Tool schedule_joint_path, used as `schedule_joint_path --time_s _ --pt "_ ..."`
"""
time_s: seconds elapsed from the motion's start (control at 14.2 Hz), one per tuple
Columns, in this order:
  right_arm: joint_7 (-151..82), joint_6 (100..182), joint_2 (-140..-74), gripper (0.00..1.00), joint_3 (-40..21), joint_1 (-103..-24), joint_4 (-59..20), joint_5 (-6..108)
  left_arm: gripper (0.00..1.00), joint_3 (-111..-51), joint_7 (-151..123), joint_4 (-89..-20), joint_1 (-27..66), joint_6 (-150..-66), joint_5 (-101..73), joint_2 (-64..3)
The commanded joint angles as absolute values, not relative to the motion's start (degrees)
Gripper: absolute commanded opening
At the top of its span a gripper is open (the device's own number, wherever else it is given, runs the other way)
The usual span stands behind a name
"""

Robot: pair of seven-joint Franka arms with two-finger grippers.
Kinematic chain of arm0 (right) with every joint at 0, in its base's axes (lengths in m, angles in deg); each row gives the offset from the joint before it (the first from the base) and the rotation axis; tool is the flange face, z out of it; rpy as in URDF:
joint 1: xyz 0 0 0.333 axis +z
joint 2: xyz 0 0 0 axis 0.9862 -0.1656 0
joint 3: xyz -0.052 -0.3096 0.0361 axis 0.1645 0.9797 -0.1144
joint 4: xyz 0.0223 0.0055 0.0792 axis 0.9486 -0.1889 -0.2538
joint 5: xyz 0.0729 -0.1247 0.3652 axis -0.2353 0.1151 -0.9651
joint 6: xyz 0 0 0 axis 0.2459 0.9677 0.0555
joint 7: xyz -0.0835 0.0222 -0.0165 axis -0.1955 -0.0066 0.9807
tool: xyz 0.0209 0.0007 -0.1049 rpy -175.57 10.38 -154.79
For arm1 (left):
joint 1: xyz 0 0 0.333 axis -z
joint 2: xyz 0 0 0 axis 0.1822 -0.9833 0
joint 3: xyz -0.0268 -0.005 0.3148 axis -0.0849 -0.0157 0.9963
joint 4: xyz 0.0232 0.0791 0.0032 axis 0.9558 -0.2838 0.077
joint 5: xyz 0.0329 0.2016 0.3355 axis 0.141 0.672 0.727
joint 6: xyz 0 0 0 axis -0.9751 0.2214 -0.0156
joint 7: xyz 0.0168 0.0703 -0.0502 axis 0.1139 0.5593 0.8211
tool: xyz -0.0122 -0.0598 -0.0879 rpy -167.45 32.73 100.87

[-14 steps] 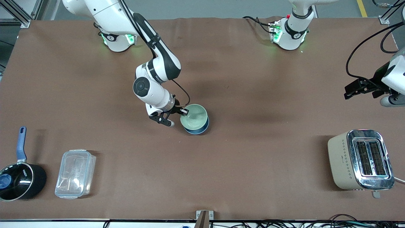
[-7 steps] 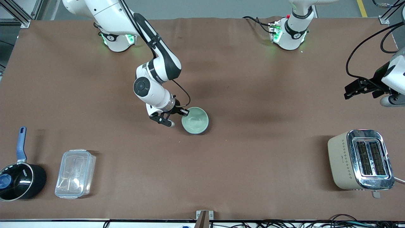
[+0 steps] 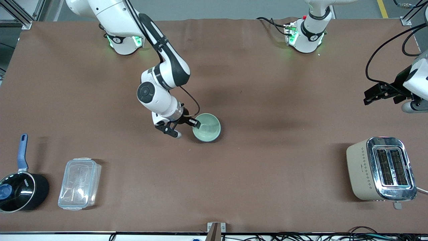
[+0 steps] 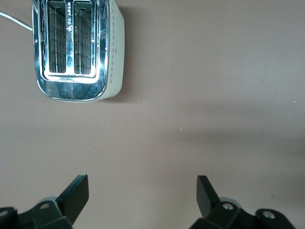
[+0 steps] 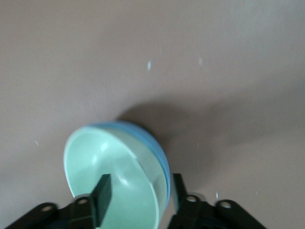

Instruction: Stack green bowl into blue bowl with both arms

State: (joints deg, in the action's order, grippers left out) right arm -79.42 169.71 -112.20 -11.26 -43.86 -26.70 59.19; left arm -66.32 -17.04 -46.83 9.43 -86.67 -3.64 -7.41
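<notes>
The green bowl is now sitting down inside the blue bowl, near the middle of the table and well away from every edge; a second ago it was riding higher, with a broad band of blue wall showing beneath it, and now only a thin blue crescent is peeking out around its rim in the right wrist view. The right gripper is letting go: its jaws are spreading apart, one finger still hanging inside the green bowl and the other outside the stacked rims, with a gap showing on either side of the wall, so it seems to be holding nothing any longer. That reads as the drop having been made and the stack being essentially done; what is left is probably for this arm to lift clear without catching the rim and tipping the pair. The left gripper is waiting high over the table edge at the left arm's end, jaws spread wide and empty, above bare surface near the toaster. Toward the right arm's end, near the front edge, a saucepan and a clear plastic box are lying untouched.
</notes>
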Motion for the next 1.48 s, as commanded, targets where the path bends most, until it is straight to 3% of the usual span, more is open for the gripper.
schedule_joint_path --time_s 0.0,0.14,0.56,0.78,0.92,1.2,1.41 --pt "-79.97 165.63 -107.71 0.92 -7.17 -44.17 -26.28 66.43 1.0 -66.22 -19.53 -47.03 9.36 -86.44 -3.73 -6.54" --pt "-79.97 160.27 -105.15 1.0 -3.39 -44.26 -24.53 73.21 1.0 -66.22 -19.71 -47.11 9.35 -86.44 -3.99 -6.1" --pt "-73.23 145.22 -95.93 1.0 7.15 -44.61 -20.83 85.98 1.0 -66.66 -19.54 -47.29 9.53 -86.44 -6.09 -3.64" --pt "-65.21 139.52 -89.96 1.0 7.09 -50.39 -20.91 86.16 1.0 -66.83 -19.71 -47.29 9.71 -86.09 -6.45 -3.02" --pt "-62.93 136.61 -85.83 1.0 3.68 -56.18 -20.91 87.64 1.0 -66.83 -19.89 -47.03 9.79 -85.66 -6.36 -3.11" --pt "-60.46 128.89 -80.02 1.0 -12.05 -73.66 -20.39 90.2 1.0 -66.75 -20.06 -46.59 9.88 -85.57 -5.92 -3.37" --pt "-54.59 119.41 -78.95 1.0 -16.55 -80.18 -15.31 90.2 1.0 -66.75 -19.98 -45.97 9.88 -84.87 -5.75 -3.55"
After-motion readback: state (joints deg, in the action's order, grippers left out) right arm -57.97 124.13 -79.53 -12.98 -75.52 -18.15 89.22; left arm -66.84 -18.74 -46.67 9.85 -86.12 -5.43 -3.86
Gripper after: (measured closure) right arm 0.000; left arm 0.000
